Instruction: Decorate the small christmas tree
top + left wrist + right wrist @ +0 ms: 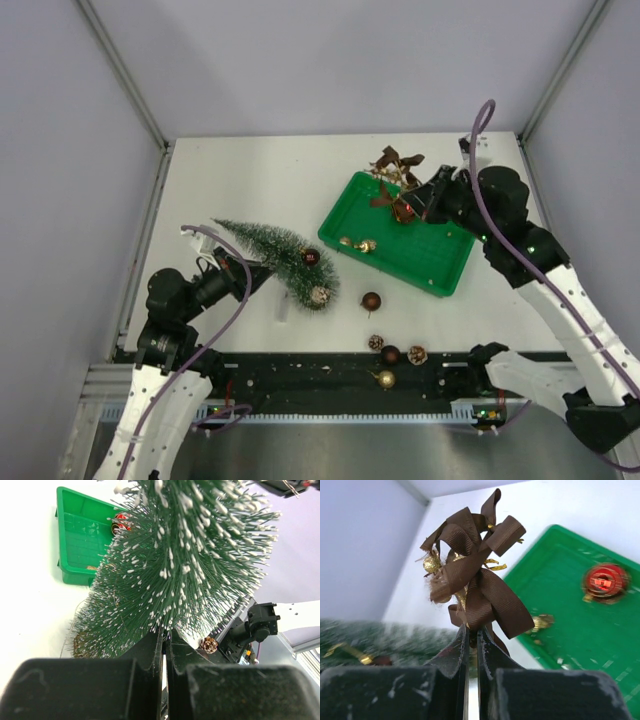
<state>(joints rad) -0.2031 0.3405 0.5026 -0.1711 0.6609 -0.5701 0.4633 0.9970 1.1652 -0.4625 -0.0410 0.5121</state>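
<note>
Right now I am pinching the small christmas tree (pixel 275 255) in my left gripper (pixel 164 645), jaws closed on its bristles, steadying it left of the green tray (pixel 430 258) so my right gripper (pixel 472 640), clamped on a brown ribbon bow (pixel 475 575), can reach it

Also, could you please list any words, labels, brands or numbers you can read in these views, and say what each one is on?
No readable text in any view.
The green tray, the small christmas tree and the brown ribbon bow carry no writing.
The red bauble has a bright patch on its face, too blurred to tell whether it is lettering.
</note>
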